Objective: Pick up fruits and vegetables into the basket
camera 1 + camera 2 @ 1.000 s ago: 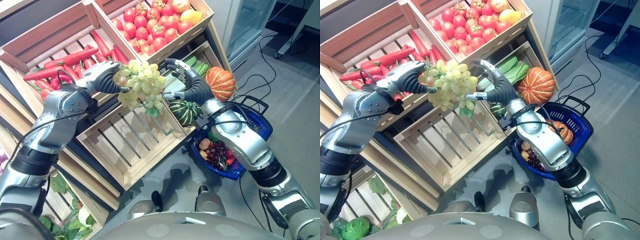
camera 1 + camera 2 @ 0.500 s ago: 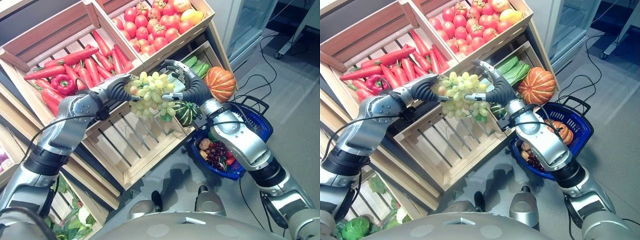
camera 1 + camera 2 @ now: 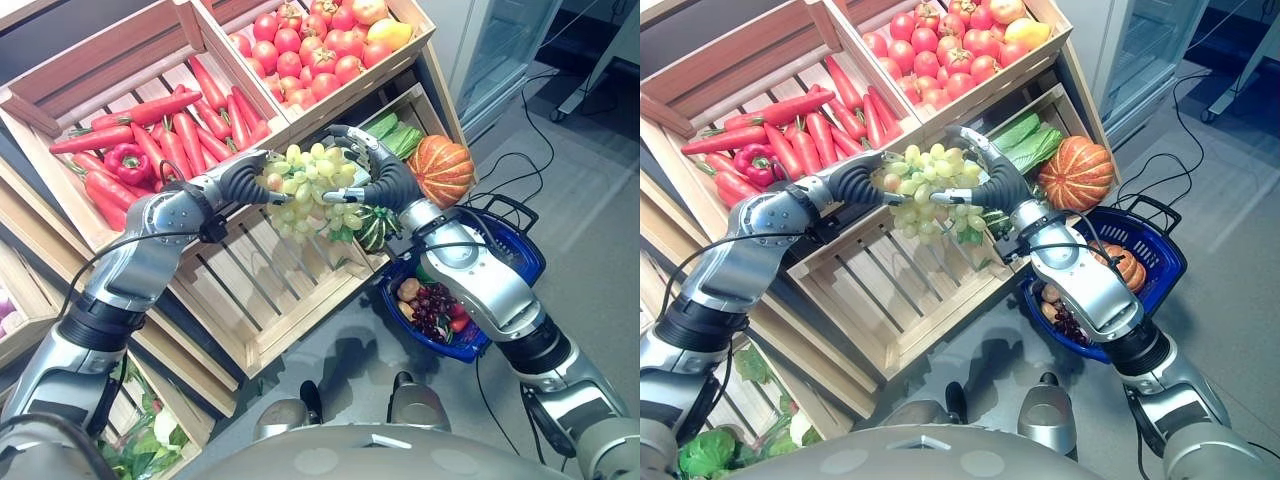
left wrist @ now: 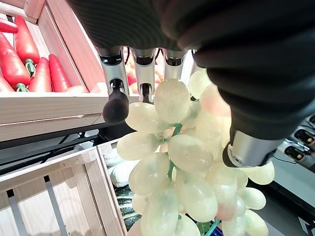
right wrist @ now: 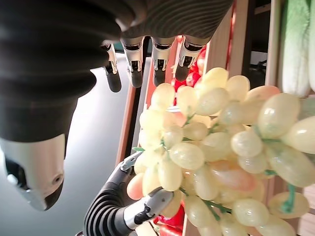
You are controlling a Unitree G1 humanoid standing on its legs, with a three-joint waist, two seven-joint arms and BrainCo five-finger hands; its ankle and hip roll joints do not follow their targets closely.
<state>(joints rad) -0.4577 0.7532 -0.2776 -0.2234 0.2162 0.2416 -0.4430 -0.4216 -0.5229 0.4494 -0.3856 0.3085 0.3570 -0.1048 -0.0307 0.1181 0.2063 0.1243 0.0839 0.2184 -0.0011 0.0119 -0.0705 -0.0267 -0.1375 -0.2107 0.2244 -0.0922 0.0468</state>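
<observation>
Green grape bunch [image 3: 312, 190] sits mid-frame, centre-upper in the eye views, held in air btwn both hands above the empty slatted crate [image 3: 262, 285], not yet over the blue basket [image 3: 520, 262] at right. Left hand [image 3: 243, 181] comes in from the left w/ fingers and thumb curled round the bunch's top; its wrist view shows thumb and fingertips [image 4: 115, 105] pinching the grapes near the stem. Right hand [image 3: 362, 172] is on the bunch's right side, fingers spread and only gently bent, cupping rather than clamping; the right wrist view shows its fingertips [image 5: 156, 73] just above the grapes, thumb apart. Vs a sec ago the bunch has travelled right and a bit down, away from the red-pepper crate [image 3: 130, 130] at upper left, and the right hand, then waiting w/ a gap, is still open around it, not yet touching. Reads as a hand-over in progress: left still carries the weight, right hasn't closed. Basket already has dark grapes [image 3: 437, 308] and a small orange pumpkin [image 3: 1122, 262], so room is tight. Risk: loose grapes dropping if left lets go before right grips.
</observation>
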